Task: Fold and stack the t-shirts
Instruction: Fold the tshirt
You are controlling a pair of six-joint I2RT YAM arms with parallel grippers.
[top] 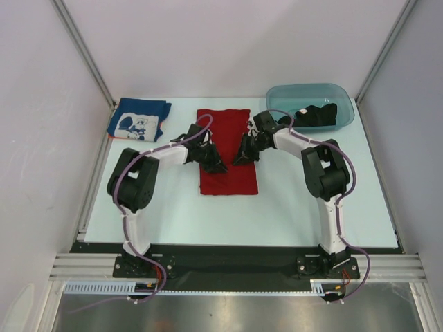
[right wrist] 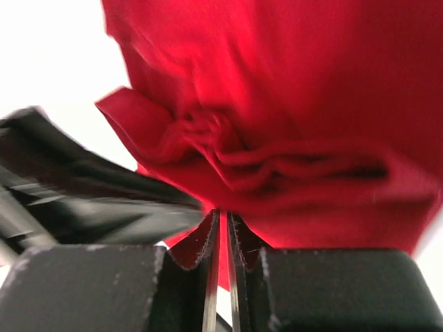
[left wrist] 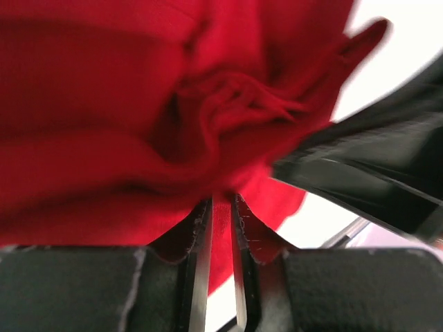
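I am seeing the left hand pinching a fold of the plain bright red cloth t-shirt, its fingers pressed nearly together on the fabric. The right hand is gripping the same shirt just beside it. The shirt is lying as a long strip at the middle of the pale table. The folded blue t-shirt with a white print is sitting at the far left corner, and the black t-shirt is lying in the teal plastic tub at far right.
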